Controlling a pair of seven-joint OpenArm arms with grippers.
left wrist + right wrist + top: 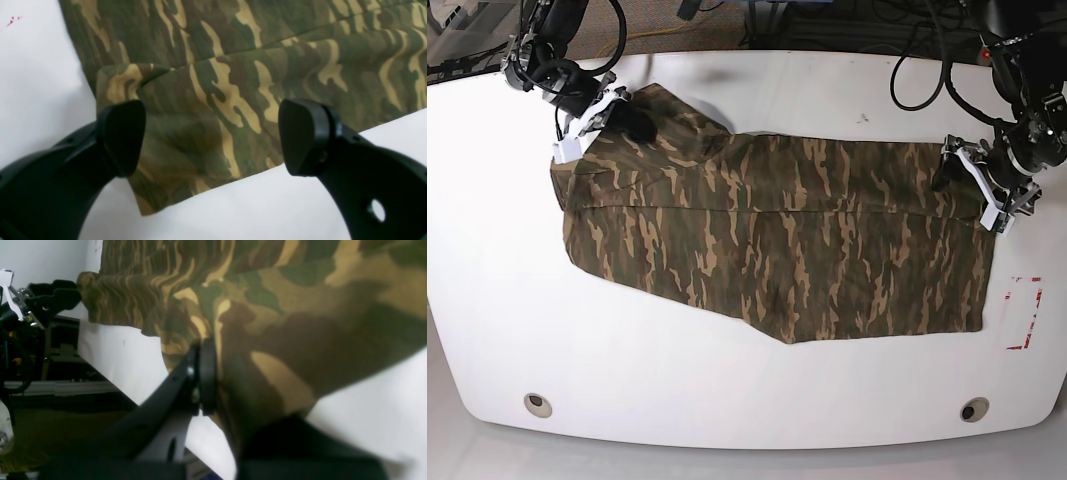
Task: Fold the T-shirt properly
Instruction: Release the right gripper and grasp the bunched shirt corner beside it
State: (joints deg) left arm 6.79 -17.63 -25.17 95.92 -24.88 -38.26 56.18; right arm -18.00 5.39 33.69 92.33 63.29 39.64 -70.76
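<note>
T-shirt (777, 245) lies spread flat across the white table (727, 400), camo print, partly folded lengthwise. Only the base view gives the whole layout: one arm at each end of the garment, red marking (1025, 312) on the table near the hem end. Left gripper (211, 136) in its wrist view: jaws spread wide, hovering over a cloth corner, nothing between the pads. Right gripper (213, 383) in its wrist view: jaws pressed together, pinching a fold of the T-shirt's edge, cloth bunched at the pad. The base view shows that grip only as a dark blob at the top-left corner (627, 118).
</note>
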